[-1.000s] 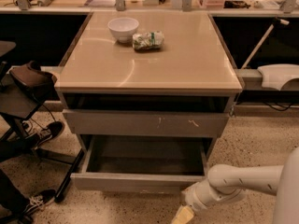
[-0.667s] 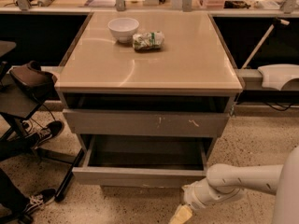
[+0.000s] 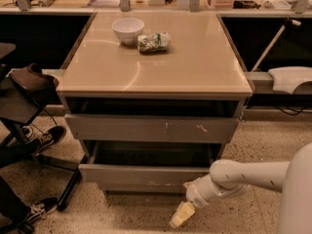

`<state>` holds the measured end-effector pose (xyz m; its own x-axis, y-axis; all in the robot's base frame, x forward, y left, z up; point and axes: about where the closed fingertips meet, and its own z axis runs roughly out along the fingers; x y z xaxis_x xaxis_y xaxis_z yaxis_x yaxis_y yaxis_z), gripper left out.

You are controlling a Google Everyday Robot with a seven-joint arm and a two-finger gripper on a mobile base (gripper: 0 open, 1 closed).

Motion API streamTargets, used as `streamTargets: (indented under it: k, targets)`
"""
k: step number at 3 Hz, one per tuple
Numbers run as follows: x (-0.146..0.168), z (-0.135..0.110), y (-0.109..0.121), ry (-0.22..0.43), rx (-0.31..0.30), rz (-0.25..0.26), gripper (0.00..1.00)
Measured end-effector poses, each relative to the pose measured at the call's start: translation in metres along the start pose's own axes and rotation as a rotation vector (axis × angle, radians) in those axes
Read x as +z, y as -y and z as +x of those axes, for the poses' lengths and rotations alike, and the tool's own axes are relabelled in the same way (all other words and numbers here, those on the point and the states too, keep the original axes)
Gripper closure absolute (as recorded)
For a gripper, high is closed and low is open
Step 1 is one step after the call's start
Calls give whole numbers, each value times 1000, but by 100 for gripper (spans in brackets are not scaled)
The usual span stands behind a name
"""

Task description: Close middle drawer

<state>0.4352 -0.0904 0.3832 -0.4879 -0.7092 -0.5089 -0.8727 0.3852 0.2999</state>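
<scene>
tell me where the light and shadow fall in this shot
Camera view: warm light leaves a faint curved sheen on the cabinet top; the open middle drawer is shadowed inside; the gripper, low by the drawer's right front corner, is lit pale.

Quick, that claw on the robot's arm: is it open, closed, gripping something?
Gripper: low near the floor, just before the right part of the pulled-out middle drawer; open or closed cannot be told, and no object is seen in it.
</scene>
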Motion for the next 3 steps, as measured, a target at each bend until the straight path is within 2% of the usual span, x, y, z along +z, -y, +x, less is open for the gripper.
streamTargets:
  k: [1,2,3]
  targets:
    - [5,-56,27,54,-45,6,0]
    - [5,-56,27,54,-45,6,0]
    - [-5,-57,53,94,-25,23,0]
